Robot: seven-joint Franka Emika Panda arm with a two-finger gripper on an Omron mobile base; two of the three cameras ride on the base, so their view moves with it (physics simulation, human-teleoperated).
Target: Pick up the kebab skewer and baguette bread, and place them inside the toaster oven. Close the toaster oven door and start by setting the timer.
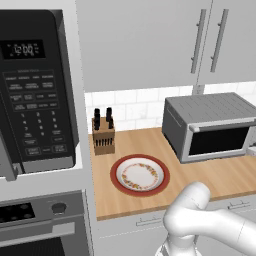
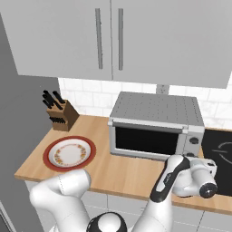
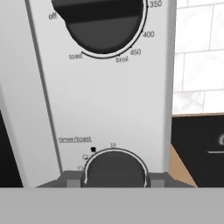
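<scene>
The toaster oven (image 2: 156, 129) sits on the wooden bench (image 2: 118, 174), long side along the wall, front facing the robot. Its door (image 2: 146, 140) is closed. The tool (image 3: 114, 179) is right up at the oven's right-hand panel, with the timer knob (image 3: 114, 168) sitting between its two tips. I cannot tell if the tips are squeezing the knob. To the left, a red-rimmed plate (image 2: 69, 153) lies on the bench with no food on it. A knife block (image 2: 61, 115) stands behind the plate.

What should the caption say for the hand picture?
Up close to the toaster oven panel, with the timer knob right ahead.
</scene>
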